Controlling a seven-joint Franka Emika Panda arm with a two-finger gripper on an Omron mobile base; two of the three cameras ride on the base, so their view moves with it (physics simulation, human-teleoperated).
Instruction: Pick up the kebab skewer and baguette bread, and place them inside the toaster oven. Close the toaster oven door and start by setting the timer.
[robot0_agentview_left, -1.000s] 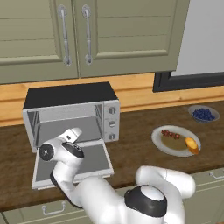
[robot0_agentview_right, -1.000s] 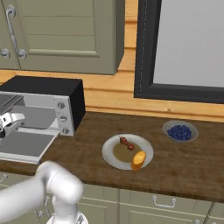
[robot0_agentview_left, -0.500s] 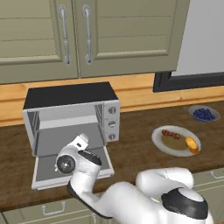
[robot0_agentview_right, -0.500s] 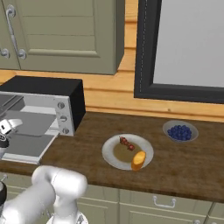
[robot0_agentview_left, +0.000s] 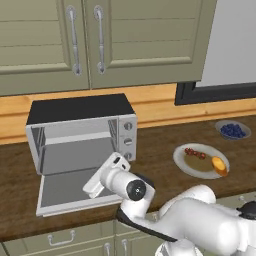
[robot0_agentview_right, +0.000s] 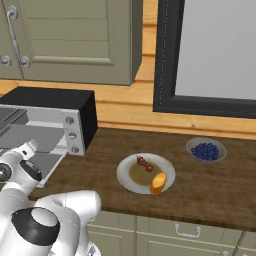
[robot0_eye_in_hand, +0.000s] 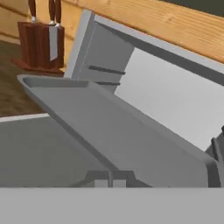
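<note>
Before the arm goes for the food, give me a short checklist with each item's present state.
1. Toaster oven door down and open: ok.
2. Oven cavity free for loading: ok, a grey tray sits partly pulled out, nothing on it.
3. Kebab skewer on the plate: ok, untouched.
4. Baguette bread on the same plate, beside the skewer: ok.
5. Gripper free of load: ok, jaws shut, nothing between them.
6. Jaws opened for a pick: not ok.
</note>
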